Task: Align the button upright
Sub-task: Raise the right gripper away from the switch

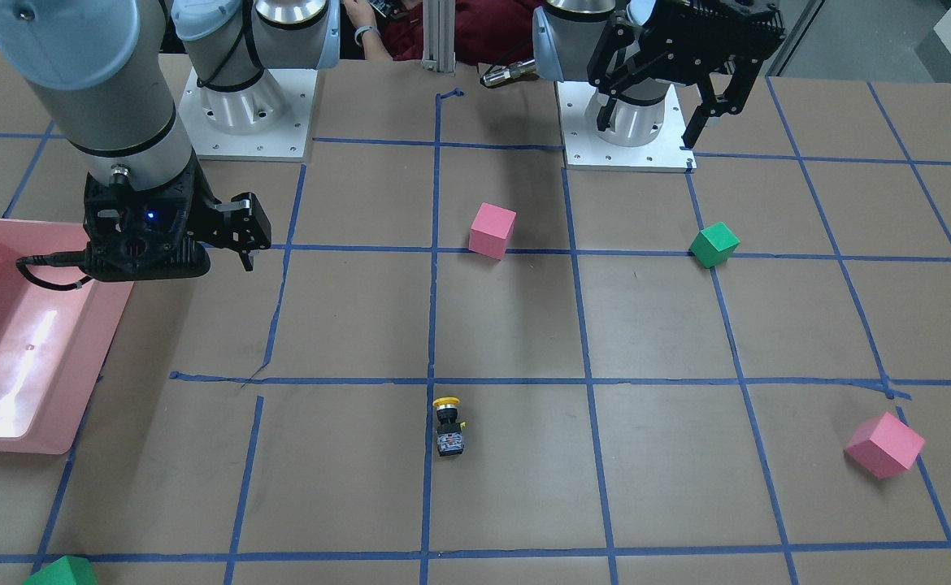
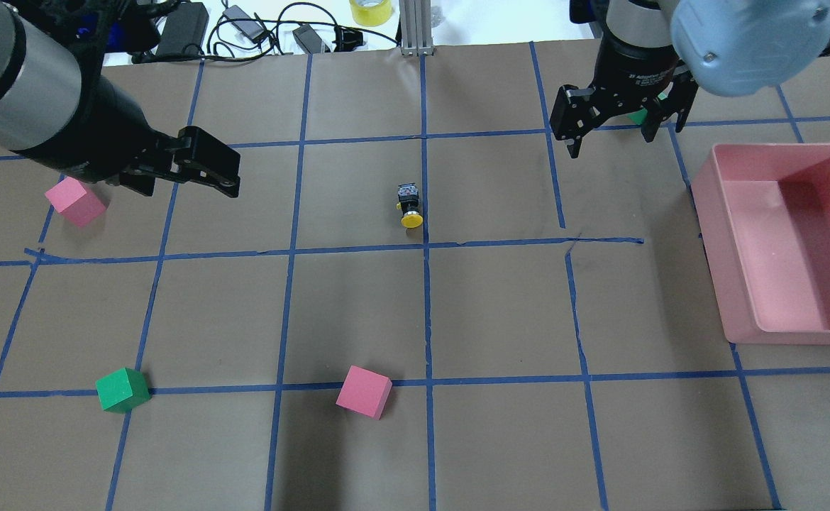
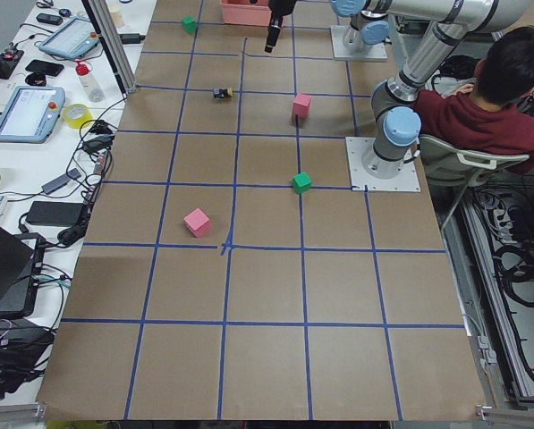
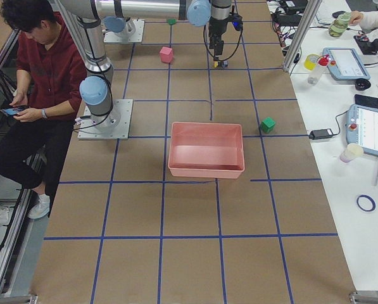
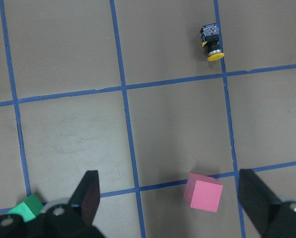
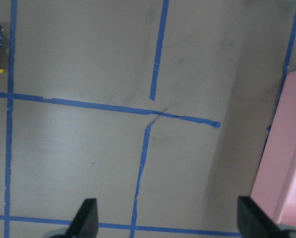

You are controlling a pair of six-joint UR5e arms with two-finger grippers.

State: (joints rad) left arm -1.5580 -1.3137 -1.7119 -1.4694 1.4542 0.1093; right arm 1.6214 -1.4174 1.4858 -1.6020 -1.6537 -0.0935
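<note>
Near the table's (image 2: 500, 305) middle, slightly to the far side as seen from the robot, the button (image 2: 409, 206) lies on its side. Its yellow cap points toward the robot and its grey block toward the far edge. It rests just left of the central blue tape line (image 2: 426, 305) and just beyond the crossing line, and nothing touches it.

Both arms hang above the table, well apart from the button, which lies roughly between them. The left claw (image 1: 647, 134) hovers to its left with its fingers spread wide and nothing between them. The right claw (image 2: 610, 142) hovers to its right and a little farther out, likewise spread wide and empty.

A far pink cube (image 2: 74, 201) sits at the left, partly under the left arm. A near pink cube (image 2: 364, 392) sits on the robot's side of the button, just left of the central line. A near green cube (image 2: 123, 389) lies further left on the same cross line. A far green cube (image 1: 61, 573) sits at the far right; from overhead it is mostly hidden behind the right claw. A pink bin (image 2: 777, 147) stands at the right edge of the table. A person in a red hoodie (image 3: 481, 116) sits behind the robot.
</note>
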